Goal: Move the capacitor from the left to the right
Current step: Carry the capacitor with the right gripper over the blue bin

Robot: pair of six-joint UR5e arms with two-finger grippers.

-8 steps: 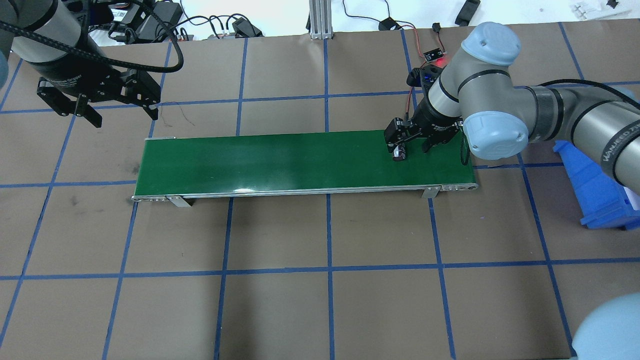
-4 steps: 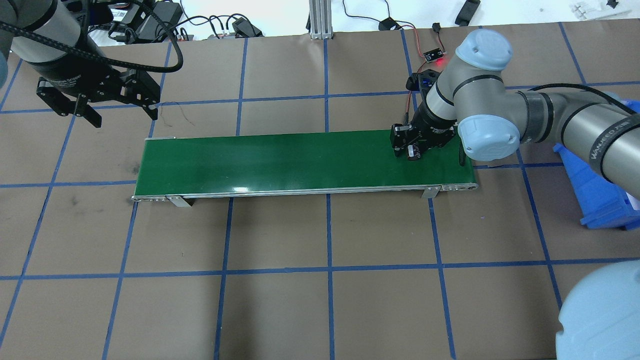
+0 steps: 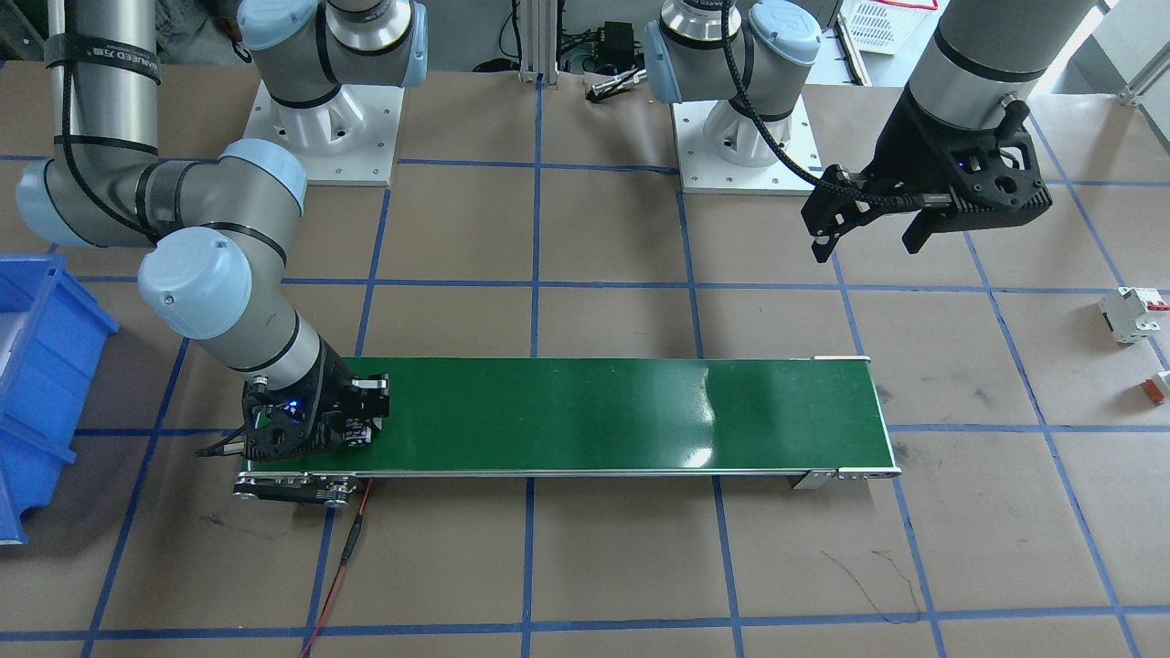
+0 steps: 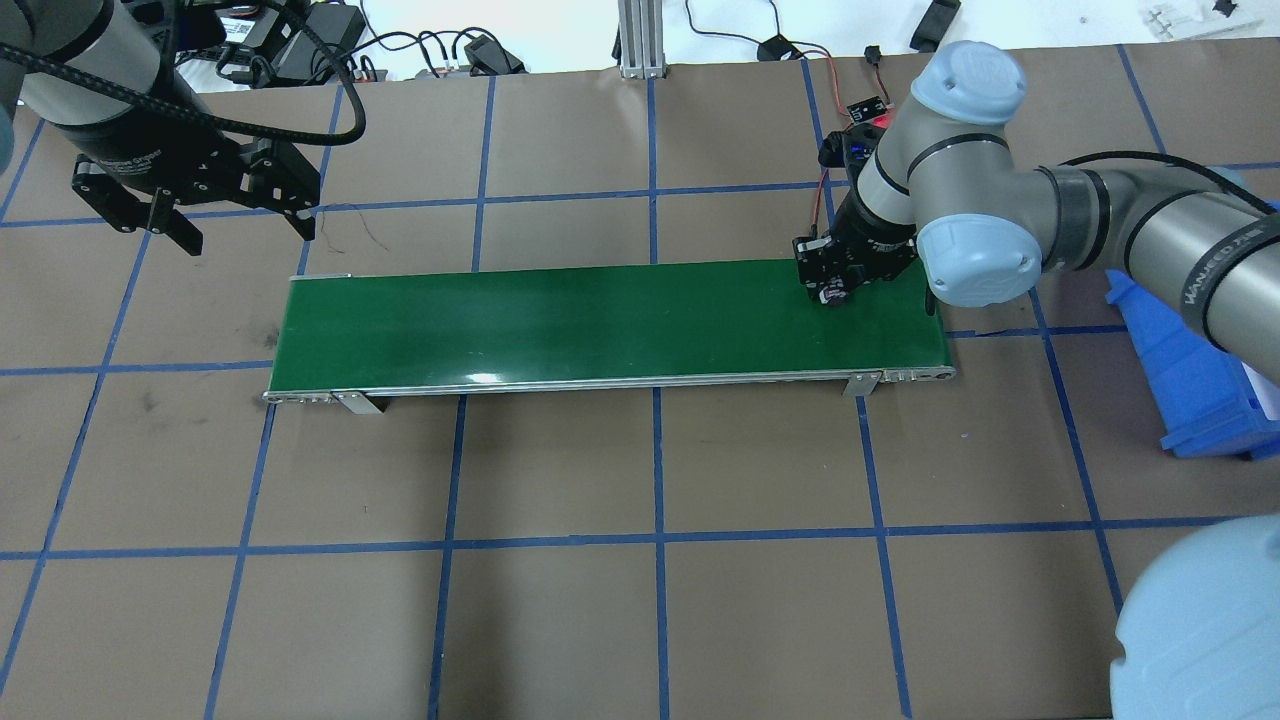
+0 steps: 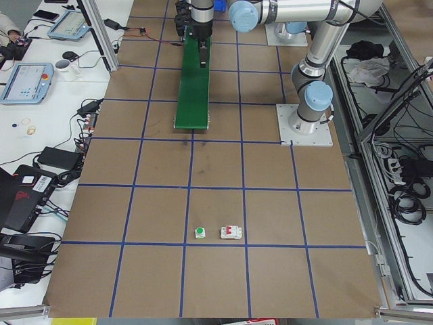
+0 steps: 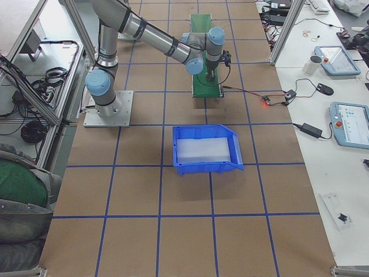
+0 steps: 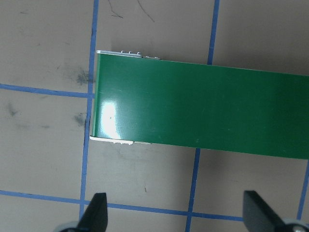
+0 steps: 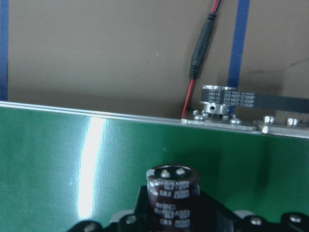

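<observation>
The capacitor (image 8: 173,193), a small dark cylinder with light print, is held upright between my right gripper's fingers in the right wrist view. In the overhead view my right gripper (image 4: 830,288) is shut on the capacitor (image 4: 830,297) just above the right end of the green conveyor belt (image 4: 600,320). In the front-facing view the same gripper (image 3: 358,428) hides the capacitor. My left gripper (image 4: 245,228) is open and empty, hovering behind the belt's left end; it also shows in the front-facing view (image 3: 866,242).
A blue bin (image 4: 1190,390) stands right of the belt. A white breaker with red tabs (image 3: 1132,313) and a tiny orange-and-white part (image 3: 1159,387) lie on the table far to the robot's left. A red wire (image 8: 200,53) runs beyond the belt's edge.
My right gripper has shut on the capacitor, which lay between its open fingers, and shifted slightly right and toward the belt's far edge. The left arm has not moved.
</observation>
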